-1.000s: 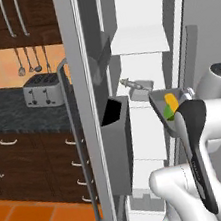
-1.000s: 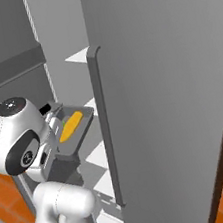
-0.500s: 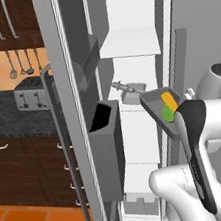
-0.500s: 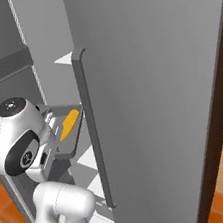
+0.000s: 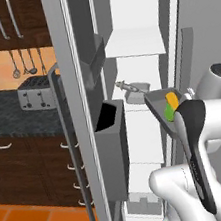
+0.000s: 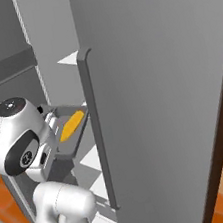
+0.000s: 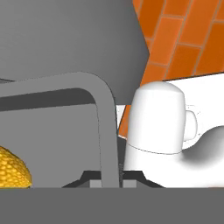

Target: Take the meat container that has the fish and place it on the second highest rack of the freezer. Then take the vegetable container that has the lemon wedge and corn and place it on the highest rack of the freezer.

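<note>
A long grey vegetable container is held in the air in front of the open freezer, level with its middle shelves. Inside the tray lie a yellow-orange corn cob and a small bright green lemon wedge, the wedge just beside the end of the cob. In the hand view the jaws are clamped on the tray's rim, one dark tip on each side of the thin wall, with the bumpy end of the corn showing at the lower left. The white robot arm rises below and to the right of the tray. Behind the tray, a small grey meat container sits on a white shelf inside the freezer, with the slim silvery fish sticking out over its rim. A higher white shelf is above it. The freezer door stands open to the left. Beyond it, a silver toaster sits on a dark countertop
</note>
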Motion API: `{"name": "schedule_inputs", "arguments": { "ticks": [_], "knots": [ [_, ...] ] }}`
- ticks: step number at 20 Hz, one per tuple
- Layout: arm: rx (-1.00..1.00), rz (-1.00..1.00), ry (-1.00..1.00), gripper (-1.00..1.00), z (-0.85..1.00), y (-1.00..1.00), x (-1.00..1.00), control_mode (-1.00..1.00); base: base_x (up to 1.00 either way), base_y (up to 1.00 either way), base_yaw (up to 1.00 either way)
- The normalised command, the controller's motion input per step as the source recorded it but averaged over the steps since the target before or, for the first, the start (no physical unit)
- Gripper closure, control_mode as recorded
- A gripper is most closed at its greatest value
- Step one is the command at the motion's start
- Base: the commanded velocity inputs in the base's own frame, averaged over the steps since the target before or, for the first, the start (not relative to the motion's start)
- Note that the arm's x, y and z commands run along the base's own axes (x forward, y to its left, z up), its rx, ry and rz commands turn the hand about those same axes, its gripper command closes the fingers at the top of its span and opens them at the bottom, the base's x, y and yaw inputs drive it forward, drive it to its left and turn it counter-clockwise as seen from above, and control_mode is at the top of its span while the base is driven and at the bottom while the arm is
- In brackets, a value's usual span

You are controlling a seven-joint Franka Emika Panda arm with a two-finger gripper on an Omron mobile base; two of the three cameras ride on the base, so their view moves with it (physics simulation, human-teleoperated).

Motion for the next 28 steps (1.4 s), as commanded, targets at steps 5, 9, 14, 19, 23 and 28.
{"name": "schedule_inputs", "arguments": {
  "ticks": [5,9,14,19,23,28],
  "knots": [
    [0.0,0.0,0.0,1.0,0.0,0.0,0.0,1.0,0.0,0.29,0.09],
    [0.0,0.0,0.0,1.0,0.0,0.0,0.0,1.0,0.09,0.09,0.0],
    [0.0,0.0,0.0,1.0,0.0,0.0,0.0,1.0,0.01,0.01,0.0],
    [0.0,0.0,0.0,1.0,0.0,0.0,0.0,1.0,0.19,0.13,0.0],
    [0.0,0.0,0.0,1.0,0.0,0.0,0.0,1.0,0.16,0.15,0.0],
    [0.0,0.0,0.0,1.0,0.0,0.02,0.0,-1.0,0.06,0.04,0.0]
  ]
}}
